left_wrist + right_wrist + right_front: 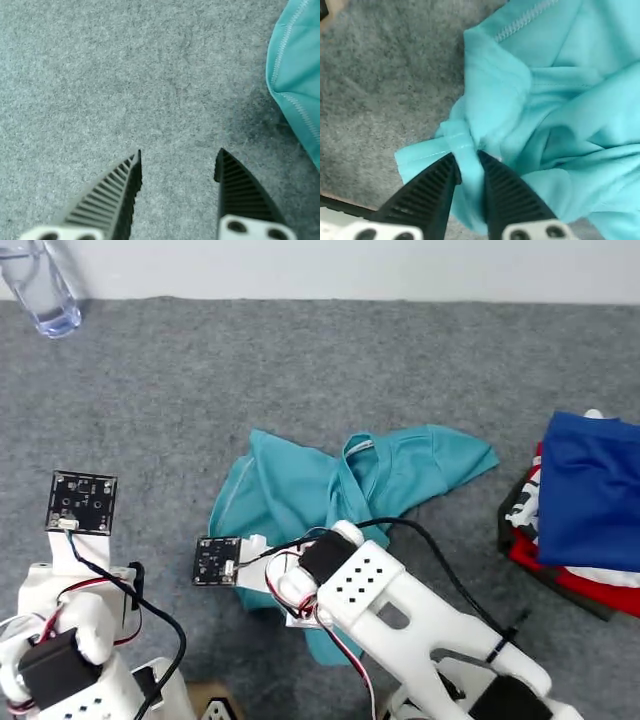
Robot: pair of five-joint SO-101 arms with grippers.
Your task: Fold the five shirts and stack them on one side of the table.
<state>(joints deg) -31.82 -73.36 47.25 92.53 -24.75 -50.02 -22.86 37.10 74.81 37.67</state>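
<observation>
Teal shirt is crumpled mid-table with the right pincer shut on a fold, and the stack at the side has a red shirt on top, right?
Not quite: the high view shows a blue shirt on top of the stack, with red only lower down. The teal shirt is crumpled mid-table, with the right pincer shut on a fold.

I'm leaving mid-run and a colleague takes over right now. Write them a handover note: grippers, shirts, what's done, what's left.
Right gripper: shut on a fold at the edge of the teal shirt.
Left gripper: open, over bare grey table beside that shirt.
Teal shirt: crumpled mid-table, unfolded.
Done: folded stack at the table's side, blue shirt on top; count unclear.
Left: fold the teal shirt, add it to the stack.
</observation>
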